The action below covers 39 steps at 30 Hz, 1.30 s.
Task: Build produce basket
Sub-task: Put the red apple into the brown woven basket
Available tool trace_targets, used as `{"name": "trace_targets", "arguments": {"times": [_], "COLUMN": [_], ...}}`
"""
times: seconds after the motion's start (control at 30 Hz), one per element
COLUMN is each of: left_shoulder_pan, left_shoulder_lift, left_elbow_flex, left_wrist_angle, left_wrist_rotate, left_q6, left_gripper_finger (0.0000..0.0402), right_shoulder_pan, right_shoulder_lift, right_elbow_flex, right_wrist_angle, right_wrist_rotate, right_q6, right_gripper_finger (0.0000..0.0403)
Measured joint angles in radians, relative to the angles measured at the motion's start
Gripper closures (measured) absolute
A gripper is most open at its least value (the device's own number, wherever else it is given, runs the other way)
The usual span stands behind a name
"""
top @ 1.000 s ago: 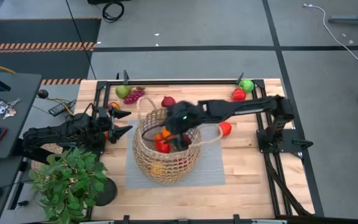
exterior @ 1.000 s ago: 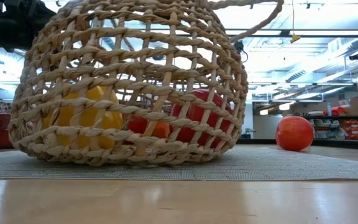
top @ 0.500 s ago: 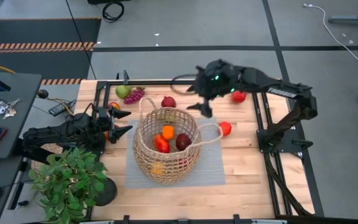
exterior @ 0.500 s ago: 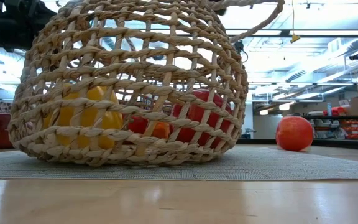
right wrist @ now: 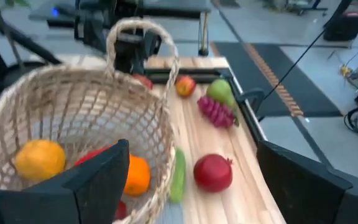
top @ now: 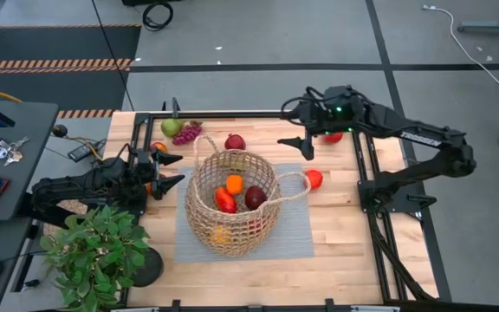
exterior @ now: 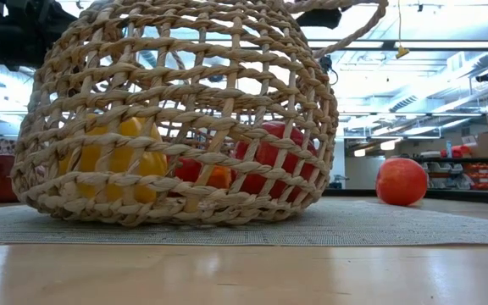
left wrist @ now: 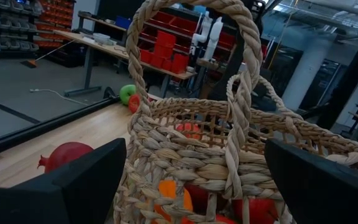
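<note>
The pale wooden slatted table (top: pixel 345 251) carries a grey woven mat (top: pixel 293 238), and on the mat, between the two hands, stands the round tan wicker basket (top: pixel 199 217) with open-weave sides and two thin loop handles. A leafy green potted plant (top: pixel 98 251) stands just beside the left arm. The left hand (top: pixel 170 170) is held well above the table beside the basket, its dark fingers (left wrist: pixel 73 183) spread wide and released, with one loop handle rising right in front of them. The right hand (top: pixel 300 126) hangs above the table's far edge, well apart from the basket, its fingers (right wrist: pixel 98 177) also parted and holding nothing. Inside the basket lie small toy pieces of produce: an orange fruit (top: pixel 234 183), a red pepper-like piece (top: pixel 224 201), a dark maroon piece (top: pixel 255 198) and a yellow piece (exterior: pixel 119 161) low against the weave. Loose on the table, a maroon pomegranate (top: pixel 234 141) sits between the right hand and the basket, a red round fruit (top: pixel 314 179) lies beside the mat near the right hand, and a green pear (top: pixel 171 127) and a purple grape bunch (top: pixel 187 133) lie beyond the left hand.
</note>
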Motion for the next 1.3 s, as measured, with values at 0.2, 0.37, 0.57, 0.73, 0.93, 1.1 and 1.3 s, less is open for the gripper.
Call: {"name": "trace_targets", "arguments": {"times": [0.2, 0.37, 0.57, 0.73, 0.93, 1.1, 1.3], "left_shoulder_pan": [0.0, 0.0, 0.0, 0.0, 0.0, 0.0, 0.0], "left_shoulder_lift": [0.0, 0.0, 0.0, 0.0, 0.0, 0.0, 0.0], "left_elbow_flex": [0.0, 0.0, 0.0, 0.0, 0.0, 0.0, 0.0], "left_wrist_angle": [0.0, 0.0, 0.0, 0.0, 0.0, 0.0, 0.0], "left_wrist_rotate": [0.0, 0.0, 0.0, 0.0, 0.001, 0.0, 0.0], "left_q6": [0.0, 0.0, 0.0, 0.0, 0.0, 0.0, 0.0], "left_gripper_finger": [0.0012, 0.0012, 0.0012, 0.0012, 0.0012, 0.0012, 0.0012], "right_shoulder_pan": [0.008, 0.008, 0.001, 0.0, -0.027, -0.053, -0.083], "right_shoulder_lift": [-0.056, -0.073, -0.065, -0.036, 0.006, 0.051, 0.057], "right_elbow_flex": [-0.077, -0.111, -0.156, -0.175, -0.175, -0.175, -0.19], "right_wrist_angle": [0.006, 0.04, 0.282, 0.491, 0.576, 0.606, 0.546], "right_wrist_rotate": [0.0, 0.0, -0.002, -0.018, -0.014, 0.017, 0.231], "right_q6": [0.023, 0.021, -0.007, -0.036, -0.094, -0.094, -0.09], "right_gripper_finger": [0.0046, 0.0046, 0.0046, 0.0046, 0.0046, 0.0046, 0.0046]}}
